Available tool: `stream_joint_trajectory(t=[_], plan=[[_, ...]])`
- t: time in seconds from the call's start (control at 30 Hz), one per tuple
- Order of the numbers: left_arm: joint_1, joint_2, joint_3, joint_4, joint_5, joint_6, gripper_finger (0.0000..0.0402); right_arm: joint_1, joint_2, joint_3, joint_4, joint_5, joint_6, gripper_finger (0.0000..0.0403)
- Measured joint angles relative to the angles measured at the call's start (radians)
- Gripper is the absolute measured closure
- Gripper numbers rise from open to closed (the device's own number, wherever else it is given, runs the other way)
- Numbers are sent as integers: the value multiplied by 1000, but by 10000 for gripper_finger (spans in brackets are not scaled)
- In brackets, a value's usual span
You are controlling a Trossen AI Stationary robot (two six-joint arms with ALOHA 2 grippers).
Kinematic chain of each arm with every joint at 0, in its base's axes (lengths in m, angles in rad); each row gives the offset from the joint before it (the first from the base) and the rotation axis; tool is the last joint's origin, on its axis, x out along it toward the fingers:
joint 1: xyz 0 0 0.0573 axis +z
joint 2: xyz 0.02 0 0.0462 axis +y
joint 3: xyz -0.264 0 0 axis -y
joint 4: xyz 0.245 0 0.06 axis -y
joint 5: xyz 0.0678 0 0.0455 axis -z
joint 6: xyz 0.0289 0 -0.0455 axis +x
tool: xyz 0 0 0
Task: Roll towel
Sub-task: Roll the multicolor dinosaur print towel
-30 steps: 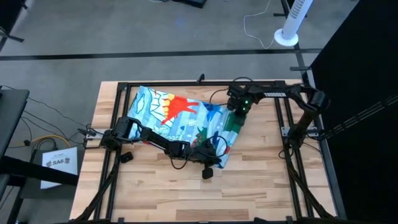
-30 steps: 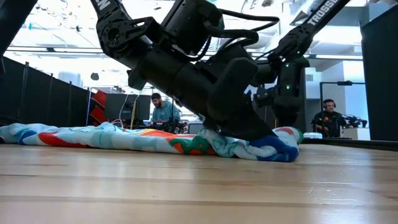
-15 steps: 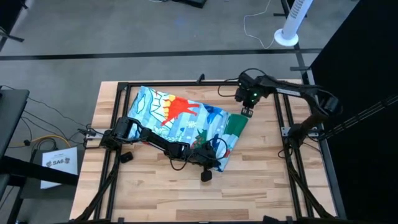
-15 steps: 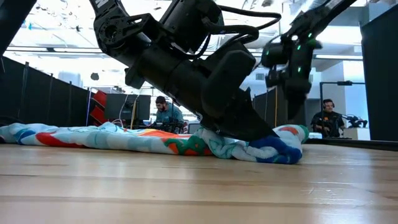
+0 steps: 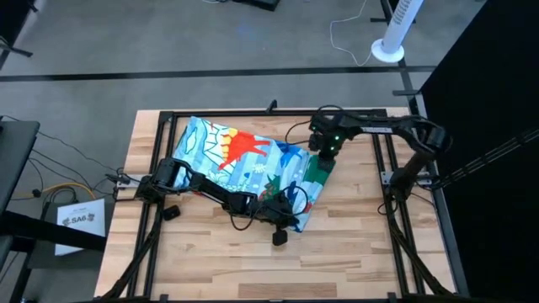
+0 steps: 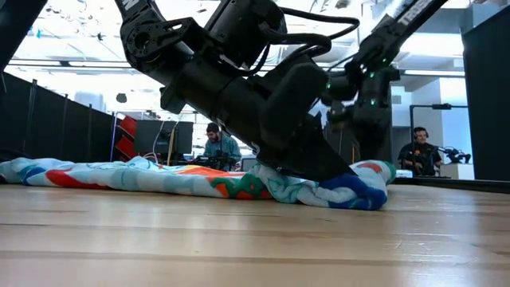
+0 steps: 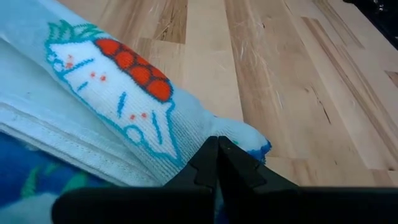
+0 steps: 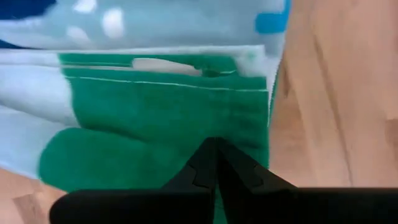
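The towel (image 5: pixel 244 156), light blue with red and orange motifs and a green corner, lies partly spread from the table's far left to its middle right. Its near-right end (image 6: pixel 351 190) is bunched up. My left gripper (image 7: pixel 217 144) reaches low across the towel and is shut at that bunched end (image 5: pixel 295 220). My right gripper (image 5: pixel 323 156) hangs shut over the green far-right corner (image 8: pixel 155 112); in the low view it (image 6: pixel 362 151) stands just above the cloth. My left gripper is shut on the towel's near-right end, at a folded edge (image 7: pixel 239 127) right beside the fingertips. It comes in slanting down from the table's left. The cloth lies on the table, bunched under the fingers. My right gripper's shut fingers point down at the green corner; I cannot tell whether they touch it.
A black frame rail (image 5: pixel 253 112) runs around the work area. Bare wood (image 5: pixel 278 269) lies toward the near edge. Beyond the table, two people (image 6: pixel 217 143) (image 6: pixel 420 155) sit in the room.
My right gripper rose off the green corner and swung toward the table's far right, then came back down over the same corner. The towel stayed where it was.
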Motion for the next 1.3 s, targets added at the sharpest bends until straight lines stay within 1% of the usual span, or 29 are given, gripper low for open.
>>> stream_joint_trajectory(t=[0.13, 0.23, 0.43, 0.5, 0.6, 0.67, 0.7, 0.83, 0.97, 1.0, 1.1, 1.23, 1.3], plan=[[-9, 0, 0, 0, -7, -25, 401, -18, 63, 1, 12, 19, -17, 403], [-19, 0, 0, 0, -21, -36, 402, -46, 85, 4, 13, 1, -34, 403], [-19, 0, 0, 0, -23, -39, 402, -68, 86, 3, 12, -2, -66, 403], [-15, 0, 0, 0, -23, -46, 402, -69, 76, 2, 9, 11, -75, 403], [-5, 0, 0, 0, -22, -49, 401, -69, 31, 0, 2, 70, -88, 403], [-5, 0, 0, 0, -22, -49, 402, -70, -24, 8, -16, 114, -102, 403], [-5, 0, 0, 0, -22, -49, 402, -71, -55, 14, -24, 119, -110, 403], [-4, 0, 0, 0, -22, -50, 402, -73, -175, 9, -70, 106, -118, 403], [-4, 0, 0, 0, -22, -49, 402, -69, -241, -30, -189, 100, -94, 403], [-4, 0, 0, 0, -22, -48, 401, -61, -250, -48, -199, 83, -72, 403], [0, 0, 0, -1, -20, -50, 402, -39, -263, -126, -165, 18, -14, 403], [0, 0, 0, -2, -22, -54, 402, 10, -263, -231, -64, 10, 44, 403], [0, 0, 0, -2, -25, -54, 402, 38, -263, -260, -12, 7, 69, 403]])
